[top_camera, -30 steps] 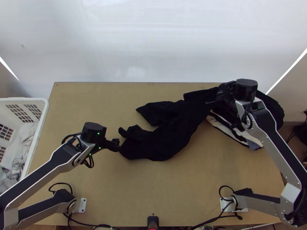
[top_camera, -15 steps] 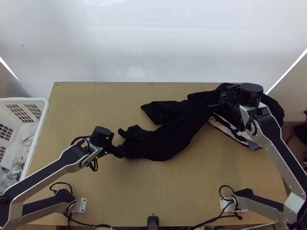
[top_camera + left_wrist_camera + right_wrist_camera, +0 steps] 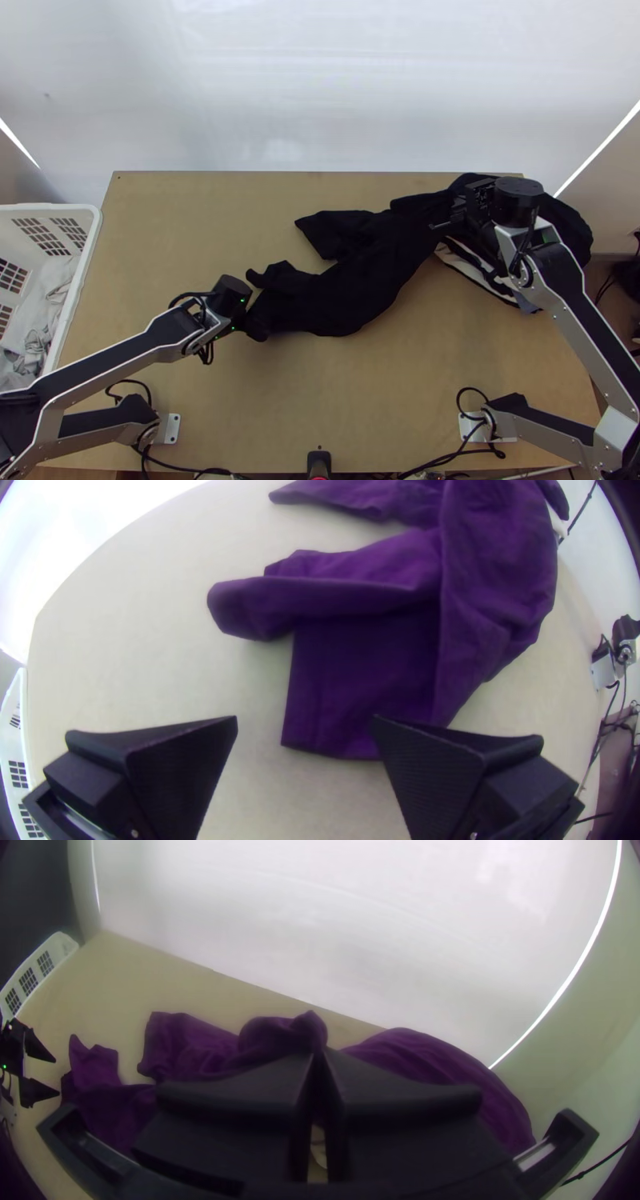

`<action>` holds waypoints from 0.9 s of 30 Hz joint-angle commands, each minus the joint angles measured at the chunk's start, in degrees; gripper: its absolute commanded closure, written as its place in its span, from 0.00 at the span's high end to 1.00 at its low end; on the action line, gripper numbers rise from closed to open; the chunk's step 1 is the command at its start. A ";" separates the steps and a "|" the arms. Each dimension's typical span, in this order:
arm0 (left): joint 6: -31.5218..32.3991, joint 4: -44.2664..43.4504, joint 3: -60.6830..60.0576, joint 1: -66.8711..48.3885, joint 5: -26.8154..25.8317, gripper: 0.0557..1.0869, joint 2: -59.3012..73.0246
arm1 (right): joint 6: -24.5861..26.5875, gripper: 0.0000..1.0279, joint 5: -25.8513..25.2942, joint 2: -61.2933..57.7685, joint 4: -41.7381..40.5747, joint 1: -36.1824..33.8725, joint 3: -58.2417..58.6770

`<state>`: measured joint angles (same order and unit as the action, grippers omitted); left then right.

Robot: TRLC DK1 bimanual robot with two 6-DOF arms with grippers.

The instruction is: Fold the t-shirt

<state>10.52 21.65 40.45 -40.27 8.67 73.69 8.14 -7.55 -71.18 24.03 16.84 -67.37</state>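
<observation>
Moved since the earlier frames: my left gripper (image 3: 304,719), carried inward and slightly towards the table's near side, now above the free end of the t-shirt (image 3: 344,288). Also moved, by a little: the shirt's far flap, drawn towards my right gripper (image 3: 319,1053) and away from the left.

Item, left gripper: fingers wide apart, nothing between them. The shirt's squared end (image 3: 347,727) lies just ahead, one finger overlapping its edge in my wrist view; a narrow folded flap (image 3: 260,603), perhaps a sleeve, sits beyond that.

Item, right gripper: fingertips brought together at a bunched ridge of the shirt. I take it as clamped on that cloth, though the dark fingers against dark fabric leave the grip itself hard to confirm.

Item, t-shirt: one long, rumpled diagonal band on the table (image 3: 360,400), running from beneath the left gripper up to the right; no proper fold made. Beside and under the right gripper, striped cloth (image 3: 454,258), its ownership uncertain to me.

Meaning for the task: I judge this as early work, setting up a second hold. Next requirement: lower the left, close on the squared end, then draw the body flat. Hazards: catching several layers at once, or dragging the striped cloth along.
</observation>
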 commanded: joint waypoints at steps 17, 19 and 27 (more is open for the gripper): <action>-1.65 5.25 2.36 -12.55 0.74 0.95 0.66 | 0.03 0.03 -1.15 -0.10 0.05 1.35 1.72; -1.65 5.33 2.36 -13.69 0.65 0.95 0.40 | 0.12 0.03 -1.15 -0.01 0.05 1.35 2.07; -0.68 4.37 3.85 -15.80 -2.87 0.95 -0.13 | -0.06 0.03 -1.33 -0.45 -0.65 1.53 3.13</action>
<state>9.41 26.26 43.31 -53.91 7.73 73.58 8.19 -8.64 -71.29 23.88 18.22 -65.06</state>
